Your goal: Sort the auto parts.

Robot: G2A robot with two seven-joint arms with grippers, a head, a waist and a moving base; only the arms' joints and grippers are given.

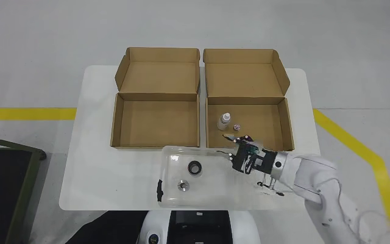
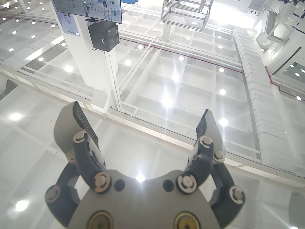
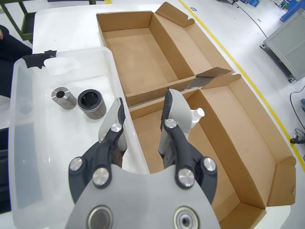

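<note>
Currently the left end effector (image 2: 143,129) faces the ceiling, jaws wide and empty. On the counter (image 1: 91,152) stands a left cardboard box (image 1: 155,122); before it a clear bin (image 1: 213,186) holds a steel sleeve (image 1: 183,185) and a black-bored bushing (image 1: 195,166). The right end effector (image 3: 144,97) hovers over the bin's right rim, jaws moderately apart, holding nothing. A white bottle (image 1: 224,121) sits in the right box (image 1: 268,125).

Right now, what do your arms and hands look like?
The left hand and right hand share a build: grey metal palm plate, black linkages, pale curved fingers with black ribbed pads. Left bolts look brassy, right ones silver. The right arm is white-shelled, with thin dark cables at its wrist.
</note>
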